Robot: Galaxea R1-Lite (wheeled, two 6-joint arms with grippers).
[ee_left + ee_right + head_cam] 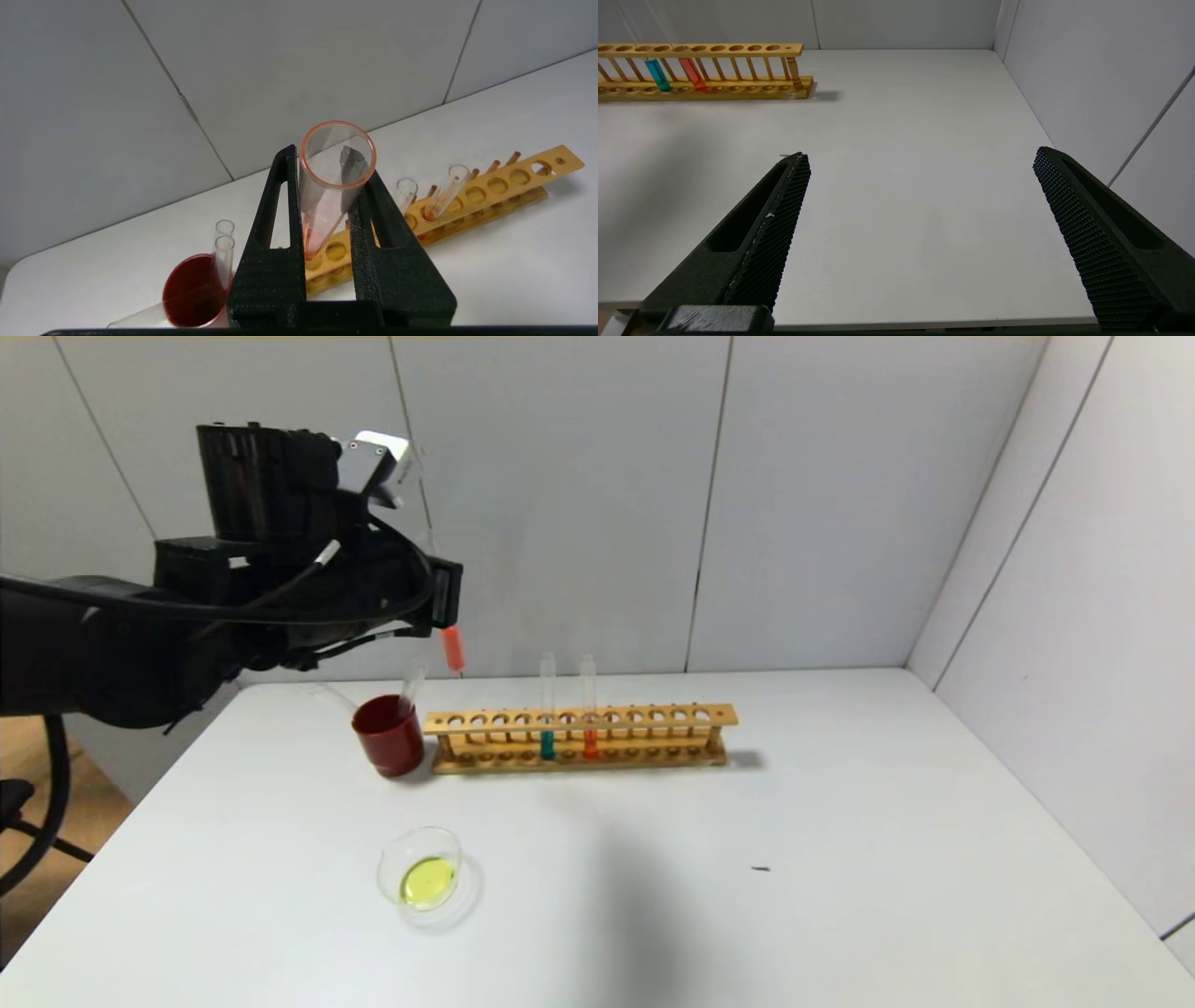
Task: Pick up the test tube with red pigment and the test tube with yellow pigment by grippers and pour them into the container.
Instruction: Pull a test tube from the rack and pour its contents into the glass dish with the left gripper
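The test tube with red pigment [453, 648] is clamped between the fingers of the left gripper [327, 205], raised above the worktop's far left part, over the left end of the wooden rack [579, 739]. Only its orange-red bottom is seen in the head view; the rest is hidden behind the gripper. Its open mouth faces the left wrist camera. The container [420, 868] sits near the front left edge, with yellow liquid pooled inside. Two tubes stand in the rack: one teal tube [547, 719] and one second orange-red tube [589, 717]. Three empty tubes [224, 252] lean in the dark red cup [389, 735] beside the rack. The right gripper [920, 177] is spread wide above the near right edge.
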